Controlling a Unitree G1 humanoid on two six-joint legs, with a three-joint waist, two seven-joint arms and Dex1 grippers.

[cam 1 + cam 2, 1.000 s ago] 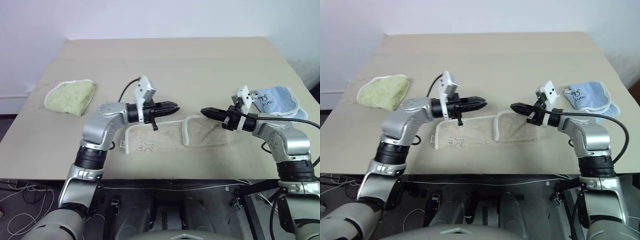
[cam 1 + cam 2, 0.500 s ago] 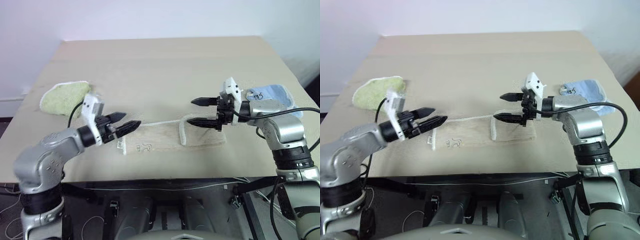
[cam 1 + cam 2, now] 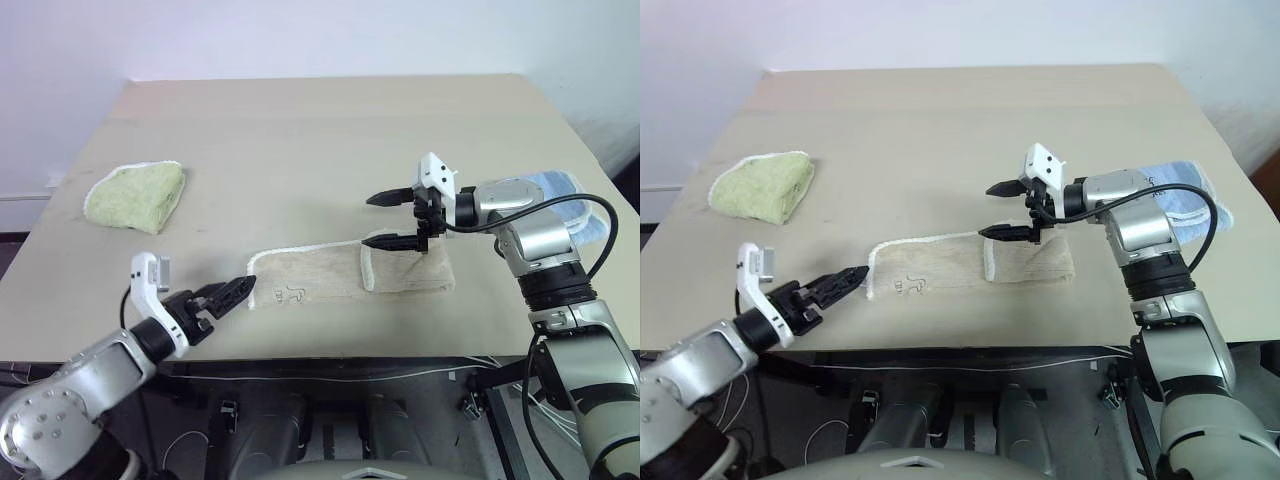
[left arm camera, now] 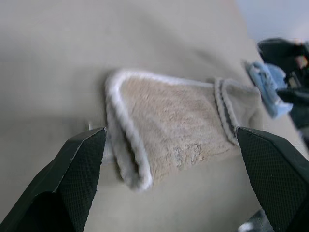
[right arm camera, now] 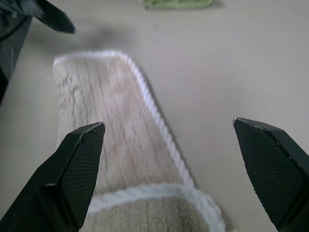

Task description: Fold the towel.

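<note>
The beige towel [image 3: 330,275] lies flat near the table's front edge as a long strip. Its right end is folded over, with a white-edged flap [image 3: 366,268] on top, and a small dark logo [image 3: 292,294] sits near its left end. My left gripper [image 3: 236,291] is low at the front edge, just left of the towel's left end [image 4: 128,159]. It points at that end, open and empty. My right gripper [image 3: 372,221] hovers over the folded flap, pointing left, open and empty. The towel [image 5: 111,145] stretches away below its fingers [image 5: 79,164].
A light green folded towel [image 3: 138,195] lies at the table's left side. A light blue cloth [image 3: 572,190] lies at the right, partly behind my right arm. The tan table [image 3: 330,140] stretches back to a white wall; its front edge runs just below the towel.
Both grippers have opened. My left hand drew back and down to the table's front left, off the towel. My right gripper shifted slightly left above the fold.
</note>
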